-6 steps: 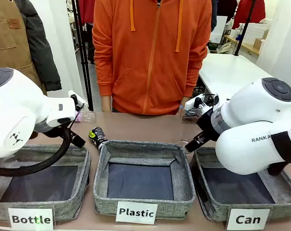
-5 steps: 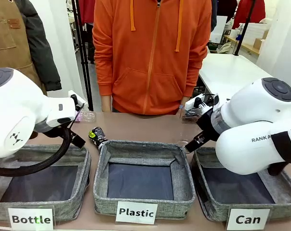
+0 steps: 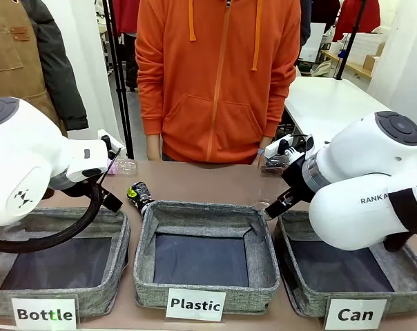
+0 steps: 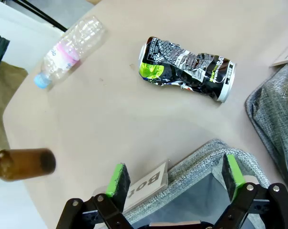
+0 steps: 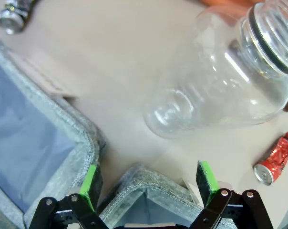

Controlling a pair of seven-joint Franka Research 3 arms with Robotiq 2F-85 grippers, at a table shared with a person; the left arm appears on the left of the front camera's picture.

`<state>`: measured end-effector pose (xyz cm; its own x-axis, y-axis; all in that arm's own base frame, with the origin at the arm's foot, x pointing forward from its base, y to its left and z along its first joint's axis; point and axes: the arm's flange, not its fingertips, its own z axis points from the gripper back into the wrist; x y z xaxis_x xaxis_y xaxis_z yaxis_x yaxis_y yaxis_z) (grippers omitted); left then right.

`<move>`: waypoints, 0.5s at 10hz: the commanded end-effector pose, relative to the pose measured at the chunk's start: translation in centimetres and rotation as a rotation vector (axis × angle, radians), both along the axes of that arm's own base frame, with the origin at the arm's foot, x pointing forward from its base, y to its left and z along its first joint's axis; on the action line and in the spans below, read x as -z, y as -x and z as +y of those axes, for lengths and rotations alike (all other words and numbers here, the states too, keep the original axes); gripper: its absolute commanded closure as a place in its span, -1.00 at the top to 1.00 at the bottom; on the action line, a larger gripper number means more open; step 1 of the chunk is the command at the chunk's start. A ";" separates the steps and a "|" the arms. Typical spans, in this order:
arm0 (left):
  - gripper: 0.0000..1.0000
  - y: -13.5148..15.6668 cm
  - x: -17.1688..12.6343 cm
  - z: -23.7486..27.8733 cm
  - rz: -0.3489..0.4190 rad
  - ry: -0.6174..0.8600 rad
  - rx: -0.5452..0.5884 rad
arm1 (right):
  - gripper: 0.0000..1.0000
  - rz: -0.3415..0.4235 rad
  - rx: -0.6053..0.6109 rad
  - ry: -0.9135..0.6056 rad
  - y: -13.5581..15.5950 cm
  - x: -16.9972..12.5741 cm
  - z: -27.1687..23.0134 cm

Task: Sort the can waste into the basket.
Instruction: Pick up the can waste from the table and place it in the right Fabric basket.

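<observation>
A crushed black can [image 4: 187, 69] with white and yellow-green print lies on its side on the tan table, beyond my open left gripper [image 4: 175, 175]. That gripper hovers over the far rim of the Bottle bin. The same black can [image 3: 138, 193] sits behind the left corner of the Plastic bin. A crushed red can [image 5: 276, 158] lies on the table to the right of my open right gripper [image 5: 148, 180], which hangs above the far corner of the grey basket [image 5: 144, 186]. The basket [image 3: 291, 293] labelled "Can" stands at front right, partly covered by my right arm [image 3: 374, 186].
A small clear plastic bottle [image 4: 70, 50] and a brown glass bottle [image 4: 20, 164] lie on the left. A large clear bottle [image 5: 220, 81] lies just beyond the right gripper. The Plastic bin [image 3: 145, 276] and Bottle bin [image 3: 120, 272] stand in front. A person in an orange hoodie [image 3: 219, 83] stands opposite.
The person in orange has shifted slightly to the right. Both arms and the cans have stayed in place.
</observation>
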<state>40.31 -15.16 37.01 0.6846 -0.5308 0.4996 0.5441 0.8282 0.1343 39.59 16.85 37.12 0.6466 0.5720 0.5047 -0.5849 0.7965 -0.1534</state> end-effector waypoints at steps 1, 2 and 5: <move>1.00 0.0 0.0 0.0 0.000 0.000 0.001 | 1.00 0.000 0.000 -0.001 0.0 0.0 0.0; 1.00 0.0 0.0 0.0 0.000 0.000 0.001 | 1.00 0.000 0.000 -0.001 0.0 0.0 0.0; 1.00 0.0 0.0 0.0 0.000 0.000 0.001 | 1.00 0.000 0.000 -0.001 0.0 0.0 0.0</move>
